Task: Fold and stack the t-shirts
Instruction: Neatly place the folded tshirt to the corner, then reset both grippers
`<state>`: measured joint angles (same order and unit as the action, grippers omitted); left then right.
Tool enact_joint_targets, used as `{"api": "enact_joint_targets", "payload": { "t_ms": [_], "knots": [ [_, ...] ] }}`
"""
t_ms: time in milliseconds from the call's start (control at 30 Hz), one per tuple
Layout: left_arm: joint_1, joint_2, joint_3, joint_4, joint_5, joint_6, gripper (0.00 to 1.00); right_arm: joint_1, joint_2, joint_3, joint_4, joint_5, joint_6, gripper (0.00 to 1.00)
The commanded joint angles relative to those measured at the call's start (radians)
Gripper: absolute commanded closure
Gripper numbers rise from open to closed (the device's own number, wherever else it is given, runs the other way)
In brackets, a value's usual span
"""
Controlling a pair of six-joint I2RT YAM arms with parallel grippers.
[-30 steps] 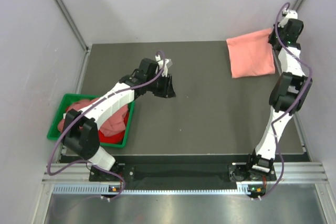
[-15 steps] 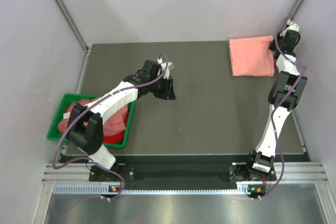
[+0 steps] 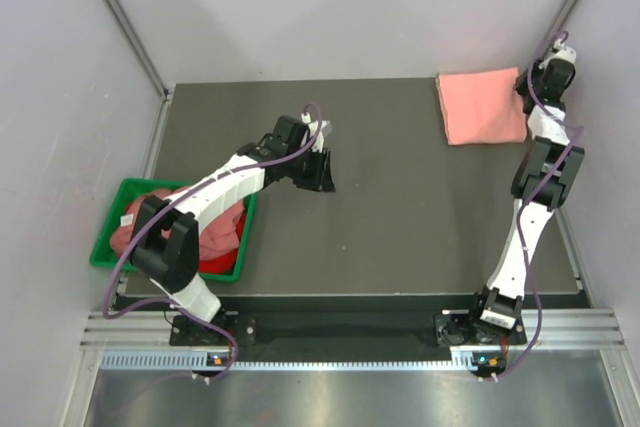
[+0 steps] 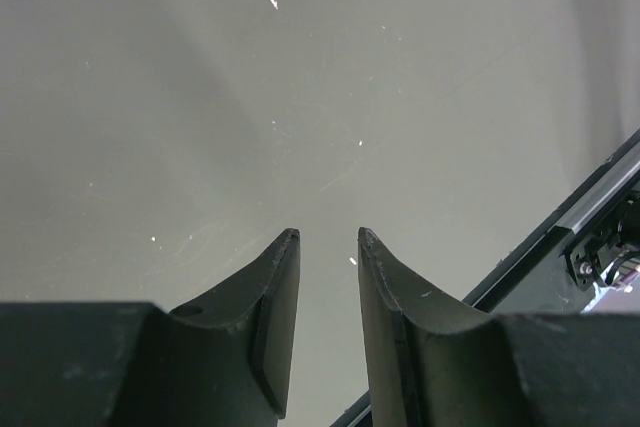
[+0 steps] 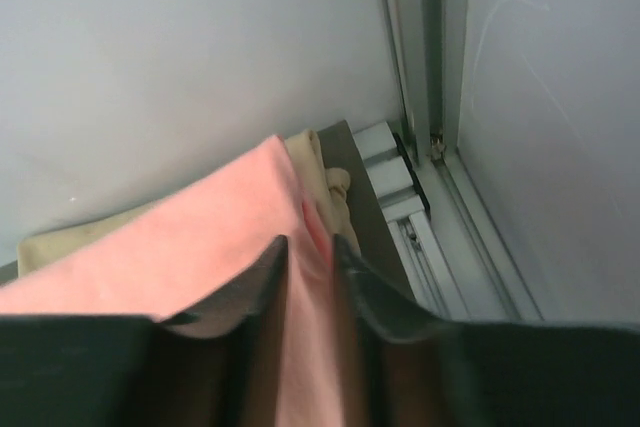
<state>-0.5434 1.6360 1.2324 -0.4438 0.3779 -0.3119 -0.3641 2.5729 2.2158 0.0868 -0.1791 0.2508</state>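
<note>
A folded salmon-pink t-shirt (image 3: pixel 482 107) lies flat at the table's far right corner. In the right wrist view the shirt (image 5: pixel 200 247) rests on a tan-beige t-shirt (image 5: pixel 325 172) whose edge shows beneath it. My right gripper (image 3: pixel 525 97) is at the shirt's right edge, and its jaws (image 5: pixel 310 244) are opening around a pinch of the pink cloth. My left gripper (image 3: pixel 322 169) hangs over the bare dark table near the middle; its jaws (image 4: pixel 328 237) are open and hold nothing. More pink and red t-shirts (image 3: pixel 215 232) lie crumpled in the bin at the left.
A green plastic bin (image 3: pixel 105 237) stands at the table's left edge beside the left arm. Grey walls and an aluminium rail (image 5: pixel 420 197) close in right behind the right gripper. The table's front edge rail (image 4: pixel 590 207) shows in the left wrist view.
The right gripper has come down at the far right corner with the salmon-pink shirt, which was tilted and raised and now lies flat. The left arm has barely moved.
</note>
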Motion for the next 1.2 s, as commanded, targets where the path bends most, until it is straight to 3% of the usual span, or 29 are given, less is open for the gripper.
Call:
{"api": "enact_joint_targets", "payload": {
  "t_ms": [0,67,233,333,467,600,733,867,900,933,1067,1167],
  "knots": [
    [-0.006,-0.01,0.039,-0.001,0.016,0.013,0.65,-0.024,-0.019,0.041,0.042,0.016,0.015,0.7],
    [-0.01,-0.025,0.041,-0.006,0.015,0.013,0.64,-0.024,-0.069,0.001,0.016,0.013,0.019,0.59],
    [-0.018,-0.06,0.038,-0.012,0.012,0.014,0.64,-0.01,-0.288,-0.2,0.019,-0.028,0.041,0.59],
    [-0.02,-0.094,0.03,0.002,0.016,0.007,0.64,0.007,-0.399,-0.341,-0.007,-0.034,0.06,0.61],
    [-0.02,-0.122,0.039,0.008,0.004,0.013,0.64,0.048,-0.534,-0.522,-0.084,-0.063,0.097,0.73],
    [-0.018,-0.149,0.084,-0.006,-0.042,0.013,0.64,0.12,-0.727,-0.666,-0.279,-0.068,0.134,0.73],
    [-0.018,-0.243,0.114,0.04,-0.095,-0.024,0.64,0.294,-0.995,-0.769,-0.53,-0.011,0.108,0.61],
    [-0.018,-0.352,0.104,0.044,-0.224,-0.046,0.61,0.447,-1.268,-0.912,-0.611,-0.029,0.142,0.5],
    [-0.018,-0.393,0.087,0.04,-0.272,-0.046,0.6,0.483,-1.369,-0.956,-0.619,-0.043,0.149,0.2],
    [-0.018,-0.415,0.078,0.034,-0.28,-0.041,0.6,0.505,-1.414,-0.966,-0.628,-0.037,0.145,0.01],
    [-0.018,-0.514,0.038,-0.041,-0.323,-0.056,0.48,0.542,-1.606,-1.021,-0.671,-0.028,0.16,0.0],
    [-0.018,-0.619,-0.003,-0.039,-0.313,-0.091,0.19,0.542,-1.733,-1.093,-0.661,-0.063,0.206,0.0]
  ]
}}
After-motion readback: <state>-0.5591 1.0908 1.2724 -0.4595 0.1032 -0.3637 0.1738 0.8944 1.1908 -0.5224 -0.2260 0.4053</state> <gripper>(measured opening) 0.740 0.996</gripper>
